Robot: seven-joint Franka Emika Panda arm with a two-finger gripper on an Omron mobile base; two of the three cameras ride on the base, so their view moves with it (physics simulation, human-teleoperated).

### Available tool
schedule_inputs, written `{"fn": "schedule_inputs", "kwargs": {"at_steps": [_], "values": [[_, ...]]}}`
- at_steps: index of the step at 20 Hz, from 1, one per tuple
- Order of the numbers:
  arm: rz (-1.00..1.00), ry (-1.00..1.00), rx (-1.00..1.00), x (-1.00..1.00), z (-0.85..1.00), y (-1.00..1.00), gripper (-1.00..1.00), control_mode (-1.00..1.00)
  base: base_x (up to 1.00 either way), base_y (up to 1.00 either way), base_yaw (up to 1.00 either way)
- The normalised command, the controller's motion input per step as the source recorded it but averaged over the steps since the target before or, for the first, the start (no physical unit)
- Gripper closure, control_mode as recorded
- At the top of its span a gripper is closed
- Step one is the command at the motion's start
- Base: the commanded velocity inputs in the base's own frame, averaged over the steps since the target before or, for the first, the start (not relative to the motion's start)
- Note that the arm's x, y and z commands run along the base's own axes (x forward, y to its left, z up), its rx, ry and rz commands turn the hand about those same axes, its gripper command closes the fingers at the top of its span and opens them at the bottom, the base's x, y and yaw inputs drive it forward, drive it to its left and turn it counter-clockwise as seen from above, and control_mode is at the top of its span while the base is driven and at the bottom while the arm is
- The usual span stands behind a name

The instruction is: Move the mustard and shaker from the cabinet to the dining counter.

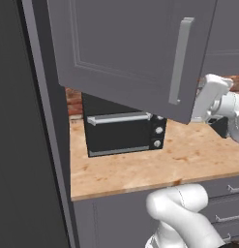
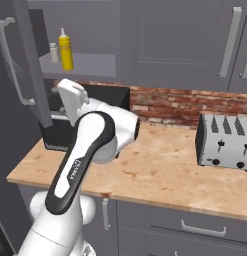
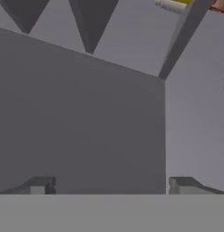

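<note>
The cabinet point(image 2: 87, 27) stands open, and its door point(image 1: 126, 43) is swung out toward me. On its shelf the yellow mustard point(image 2: 66, 50) stands upright, with the small grey shaker point(image 2: 54, 52) just to its left. My gripper point(image 3: 111, 186) is open with nothing between its fingers. It faces grey cabinet panels, and the mustard point(image 3: 173, 5) pokes in at the top edge of the hand view. My white hand point(image 2: 71, 97) hangs below the shelf, by the door's lower edge, apart from both things. The dining counter is out of view.
A black toaster oven point(image 1: 123, 133) sits on the wood worktop point(image 1: 188, 160) under the cabinet. A steel toaster point(image 2: 225, 142) stands to the right before the brick wall. The door's long bar handle point(image 1: 181, 60) is close to my hand. Grey drawers point(image 2: 195, 225) run below.
</note>
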Motion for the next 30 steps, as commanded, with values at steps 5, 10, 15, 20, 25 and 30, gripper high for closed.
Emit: {"fn": "schedule_inputs", "kwargs": {"at_steps": [5,10,15,20,25,30], "values": [[0.11,0.0,0.02,-0.08,0.0,0.53,-1.0,-1.0,0.0,0.0,0.0],[0.11,-0.16,-0.01,-0.95,0.0,0.71,-1.0,-1.0,0.0,0.0,0.0],[0.09,-0.29,-0.11,-1.0,0.0,1.0,-1.0,-1.0,0.0,0.0,0.0],[0.0,-0.16,-0.04,-0.56,0.0,1.0,-1.0,-1.0,0.0,0.0,0.0],[-0.08,0.0,-0.02,0.1,-0.01,0.5,-1.0,-1.0,0.0,0.0,0.0],[-0.01,0.0,0.0,0.15,-0.08,-0.31,-1.0,-1.0,0.0,0.0,0.0]]}}
